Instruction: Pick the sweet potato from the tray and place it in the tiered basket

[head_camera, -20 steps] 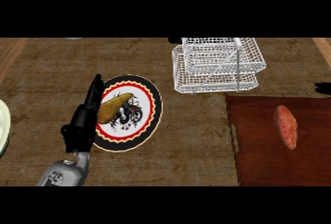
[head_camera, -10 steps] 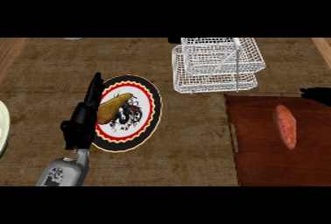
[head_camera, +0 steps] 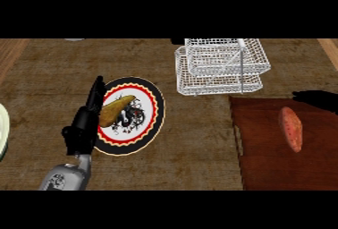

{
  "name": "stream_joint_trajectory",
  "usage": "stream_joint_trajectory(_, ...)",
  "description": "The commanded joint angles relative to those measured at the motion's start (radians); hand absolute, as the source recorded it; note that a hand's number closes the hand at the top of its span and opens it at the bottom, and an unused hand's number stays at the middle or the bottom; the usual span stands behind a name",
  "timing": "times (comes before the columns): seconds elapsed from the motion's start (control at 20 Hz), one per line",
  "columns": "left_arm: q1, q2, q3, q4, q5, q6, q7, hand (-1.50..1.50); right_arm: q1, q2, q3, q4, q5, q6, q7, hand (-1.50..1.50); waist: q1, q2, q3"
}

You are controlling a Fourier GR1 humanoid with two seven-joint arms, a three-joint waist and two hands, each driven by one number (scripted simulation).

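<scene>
The sweet potato [head_camera: 290, 129] lay on the dark red-brown tray [head_camera: 264, 152] at the right side of the table [head_camera: 198, 152]. It was orange-pink and long, with rounded ends. Its long side ran up and down the view, and it leaned just a little. Nothing was touching it.

Behind the tray stood the tiered basket [head_camera: 221, 67], made of thin white wire in a grid. It had two boxy levels, one on top of the other. Both levels looked bare inside.

At the right edge, just past the top of the tray, a small black part of the right hand [head_camera: 318, 97] showed. It was not clear if its fingers were open or closed.

Off to the left lay a round plate [head_camera: 146, 129] with a black rim, a red and yellow ring and a dark drawing in the middle. A yellow-brown, long piece of food [head_camera: 112, 110] sat on it, tilted.

The left hand [head_camera: 83, 125] rested at the plate's left edge with its black fingers straight and pointing away, holding nothing. The table looked like rough brown wood.
</scene>
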Motion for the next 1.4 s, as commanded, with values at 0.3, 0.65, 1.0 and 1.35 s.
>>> stream_joint_trajectory(0.3, 0.03, -0.002, 0.039, -0.048, -0.004, -0.056, 0.013, 0.0, -0.02, 0.08, -0.014, 0.048, 0.071, 0.039, -0.019, -1.5, 0.003, 0.0, 0.0)
stream_joint_trajectory(0.65, -0.042, -0.075, 0.013, 0.012, -0.074, -0.008, 0.033, 0.0, -0.068, 0.127, -0.005, 0.14, 0.113, 0.012, -0.041, -1.5, 0.003, 0.001, 0.0)
stream_joint_trajectory(1.0, -0.002, -0.049, 0.075, 0.046, -0.038, -0.068, -0.056, 0.0, -0.051, 0.173, -0.01, 0.115, 0.118, 0.033, -0.001, -1.5, 0.002, 0.001, 0.0)
stream_joint_trajectory(1.35, 0.009, -0.04, 0.084, -0.026, -0.057, -0.082, 0.018, 0.0, 0.039, 0.196, -0.068, 0.044, 0.078, 0.011, 0.013, -1.5, -0.004, -0.001, 0.0)
